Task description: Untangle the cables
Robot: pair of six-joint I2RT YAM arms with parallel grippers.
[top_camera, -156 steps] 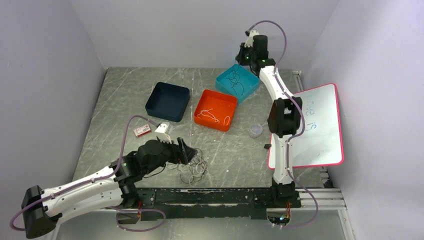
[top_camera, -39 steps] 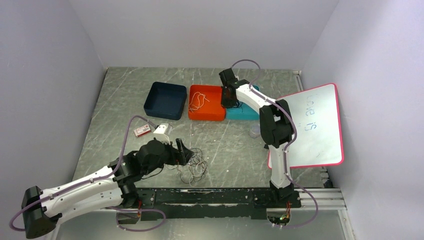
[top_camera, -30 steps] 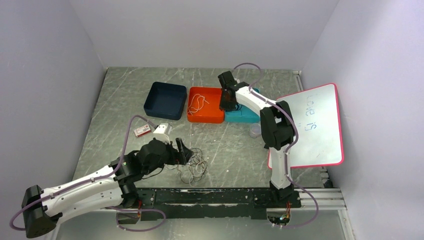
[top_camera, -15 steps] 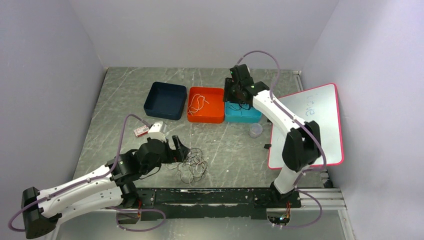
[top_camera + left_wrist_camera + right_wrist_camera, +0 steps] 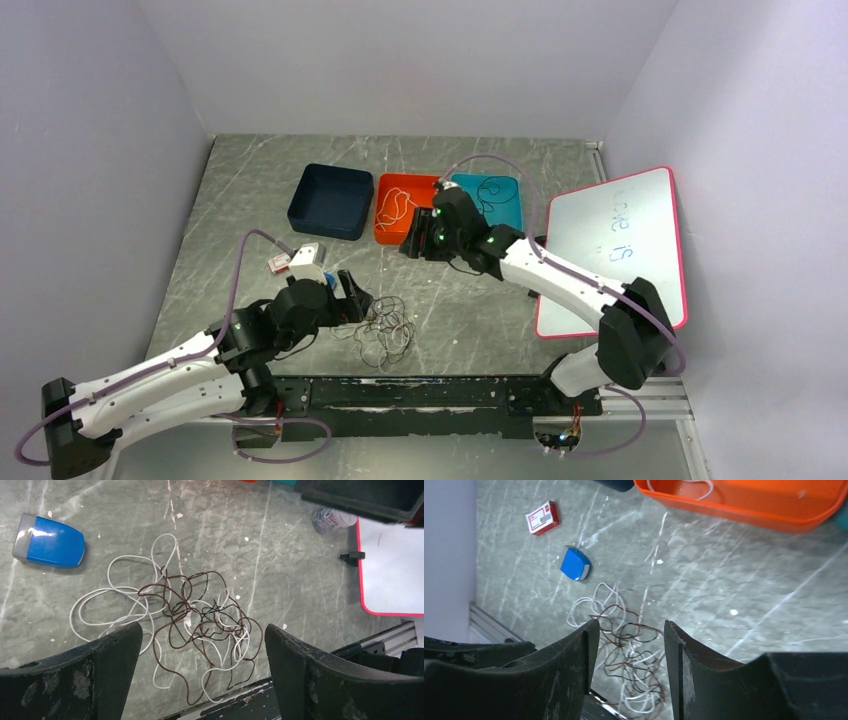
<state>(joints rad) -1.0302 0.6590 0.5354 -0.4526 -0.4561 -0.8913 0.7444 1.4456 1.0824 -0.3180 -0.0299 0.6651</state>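
Right arm (image 5: 552, 277) now nearer the thin looped cables (image 5: 186, 611) (left jaws wide apart, right about half open, both empty)

Even, soft light; right-wrist view slightly blurred.

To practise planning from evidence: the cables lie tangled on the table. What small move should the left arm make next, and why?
Probably lower the left tool and close it on the cables at their white outer loops. Its jaws stand wide open above them, holding nothing, and the white loops spread beyond the dark knot.
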